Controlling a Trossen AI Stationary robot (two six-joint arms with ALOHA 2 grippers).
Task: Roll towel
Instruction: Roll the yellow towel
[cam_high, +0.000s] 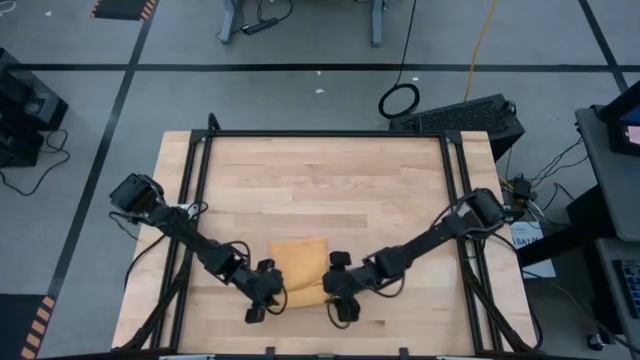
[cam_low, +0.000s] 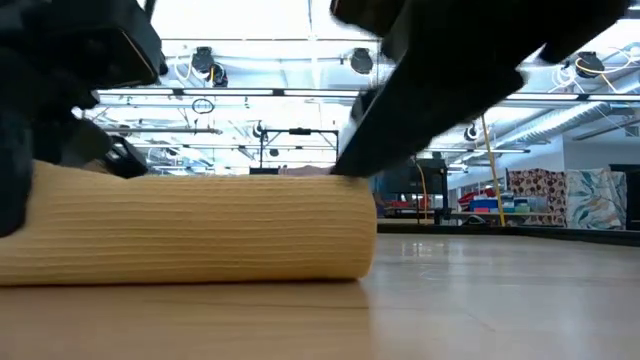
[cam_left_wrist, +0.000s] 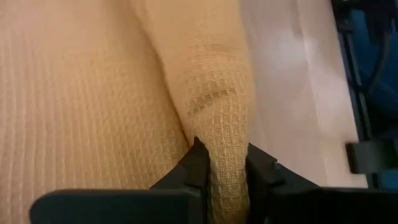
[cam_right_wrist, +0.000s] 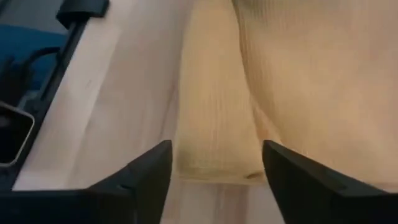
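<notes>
A mustard towel (cam_high: 298, 268), partly rolled, lies near the front edge of the wooden table (cam_high: 320, 180), its roll along the near side. The left gripper (cam_left_wrist: 227, 168) pinches a raised fold of the cloth between its fingers at the roll's left end. The right gripper (cam_right_wrist: 214, 165) sits at the roll's right end with fingers spread wide on either side of the rolled end, apparently not gripping it. Seen from table height, the roll (cam_low: 190, 230) lies flat on the table, both arms dark above it.
</notes>
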